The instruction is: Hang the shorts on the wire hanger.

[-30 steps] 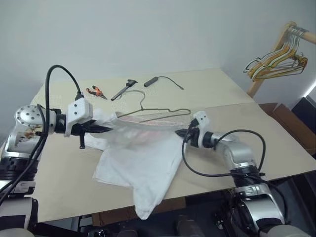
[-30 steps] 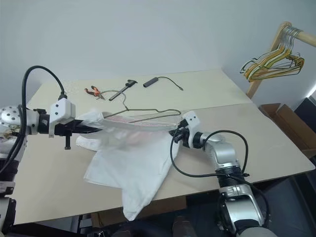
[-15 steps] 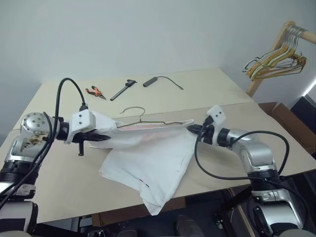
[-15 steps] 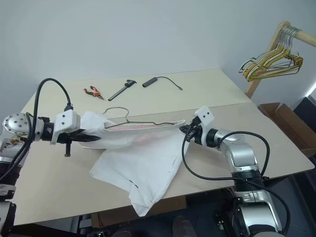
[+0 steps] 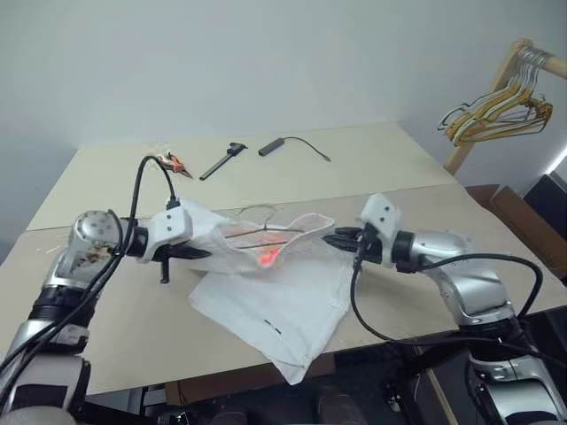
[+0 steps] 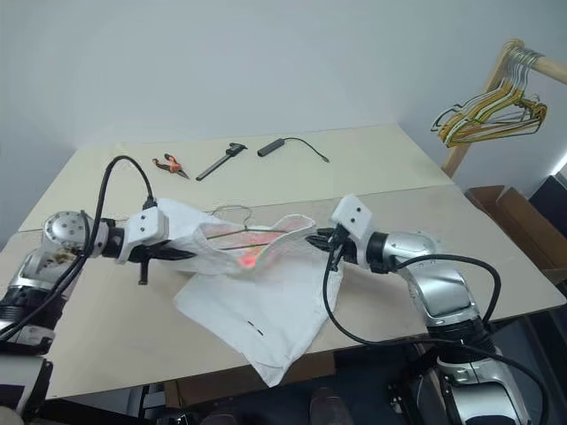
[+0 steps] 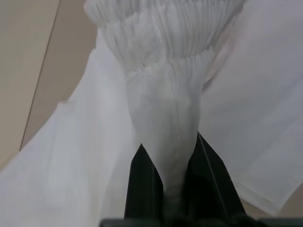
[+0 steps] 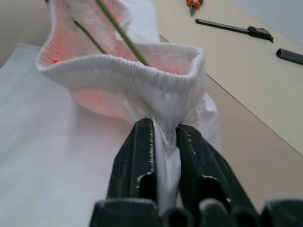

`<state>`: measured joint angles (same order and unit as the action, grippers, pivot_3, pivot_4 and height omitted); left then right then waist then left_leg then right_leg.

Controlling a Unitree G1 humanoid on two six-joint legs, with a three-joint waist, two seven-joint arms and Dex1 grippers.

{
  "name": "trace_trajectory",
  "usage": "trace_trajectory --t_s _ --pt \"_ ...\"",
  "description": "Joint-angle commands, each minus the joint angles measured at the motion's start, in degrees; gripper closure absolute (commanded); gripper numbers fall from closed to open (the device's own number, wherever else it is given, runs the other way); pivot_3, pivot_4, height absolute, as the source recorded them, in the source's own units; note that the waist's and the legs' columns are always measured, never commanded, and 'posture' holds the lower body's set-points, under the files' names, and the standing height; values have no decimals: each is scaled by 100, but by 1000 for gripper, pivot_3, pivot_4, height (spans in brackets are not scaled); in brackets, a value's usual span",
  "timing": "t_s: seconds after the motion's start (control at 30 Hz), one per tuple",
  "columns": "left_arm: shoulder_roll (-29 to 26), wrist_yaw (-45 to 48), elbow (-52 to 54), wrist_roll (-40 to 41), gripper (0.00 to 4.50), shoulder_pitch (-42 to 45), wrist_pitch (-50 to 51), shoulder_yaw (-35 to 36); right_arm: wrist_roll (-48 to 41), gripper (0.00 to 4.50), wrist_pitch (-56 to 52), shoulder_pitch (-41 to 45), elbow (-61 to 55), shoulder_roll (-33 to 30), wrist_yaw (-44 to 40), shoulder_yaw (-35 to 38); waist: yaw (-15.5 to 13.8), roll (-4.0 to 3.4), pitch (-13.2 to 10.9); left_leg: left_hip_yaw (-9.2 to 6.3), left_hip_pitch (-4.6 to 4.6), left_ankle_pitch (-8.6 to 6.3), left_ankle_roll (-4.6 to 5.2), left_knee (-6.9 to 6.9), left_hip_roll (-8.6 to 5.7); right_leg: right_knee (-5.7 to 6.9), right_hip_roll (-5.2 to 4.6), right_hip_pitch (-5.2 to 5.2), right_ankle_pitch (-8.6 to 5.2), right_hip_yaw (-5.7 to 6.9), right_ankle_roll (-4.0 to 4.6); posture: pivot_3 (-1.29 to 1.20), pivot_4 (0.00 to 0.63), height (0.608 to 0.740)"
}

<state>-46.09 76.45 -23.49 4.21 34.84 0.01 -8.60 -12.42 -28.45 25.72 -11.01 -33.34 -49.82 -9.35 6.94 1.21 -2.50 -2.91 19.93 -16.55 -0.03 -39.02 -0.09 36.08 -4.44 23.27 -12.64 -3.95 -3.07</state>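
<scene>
- My left gripper (image 7: 165, 189) and right gripper (image 8: 163, 156) each pinch the shorts (image 5: 275, 292) by the waistband, above the surface (image 5: 399, 168).
- The wire hanger (image 6: 232, 232) sits inside the waistband; I fear slack could let it slip out.

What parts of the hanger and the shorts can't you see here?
- The wire hanger: head views show its hook above the waistband; the shorts cover most of its frame.
- Right wrist view: two wire pieces show, one running off the top edge.
- Left wrist view: bunched fabric between the left gripper fingers hides the hanger.
- The dark marks are too small to read.
</scene>
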Motion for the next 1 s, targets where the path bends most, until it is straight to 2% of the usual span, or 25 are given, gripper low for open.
trace_trajectory --t_s 0.03,0.17,0.3,0.4,0.57,0.8,0.9,1.0 --pt "-3 -12 -74 -37 4500 207 -83 33 238 2305 282 56 -145 -184 42 1 10 0 0 0 0 0 0 0 0 -1 0 0 0 -1 0 -89 0 740" --pt "-32 43 -171 -52 4500 248 -161 20 287 936 378 -41 -185 -418 -18 112 19 0 0 0 -1 0 0 1 1 -1 1 1 0 0 0 -87 0 740" --pt "-67 149 -195 -69 4500 259 -217 8 130 936 397 104 -187 -622 10 496 1 0 0 0 0 0 0 0 0 -1 0 0 0 0 0 -82 0 740" --pt "-83 242 -227 -108 4500 299 -268 -8 -166 936 357 283 -462 -533 -109 591 18 0 0 1 -1 0 0 0 1 -1 1 0 0 -1 0 -82 0 740" --pt "-75 332 -309 -144 4500 406 -302 -3 -302 936 263 832 -620 64 -167 42 48 0 0 0 -4 0 0 1 3 3 4 0 0 -2 1 -87 0 740" --pt "-88 414 -366 -135 4500 448 -357 -1 24 936 286 1574 -10 806 -294 -915 29 0 0 -4 -3 0 0 0 2 1 2 0 0 1 1 -82 0 740" --pt "-105 429 -303 -111 4500 402 -341 15 167 1528 365 1746 291 971 -301 -1089 21 0 0 -3 -1 0 0 0 1 1 1 0 0 2 1 -77 0 740" --pt "-119 426 -269 -105 4500 362 -336 29 202 2609 459 1810 436 1029 -372 -1136 19 0 0 -5 -1 0 0 0 1 1 1 1 0 3 1 -75 0 740"
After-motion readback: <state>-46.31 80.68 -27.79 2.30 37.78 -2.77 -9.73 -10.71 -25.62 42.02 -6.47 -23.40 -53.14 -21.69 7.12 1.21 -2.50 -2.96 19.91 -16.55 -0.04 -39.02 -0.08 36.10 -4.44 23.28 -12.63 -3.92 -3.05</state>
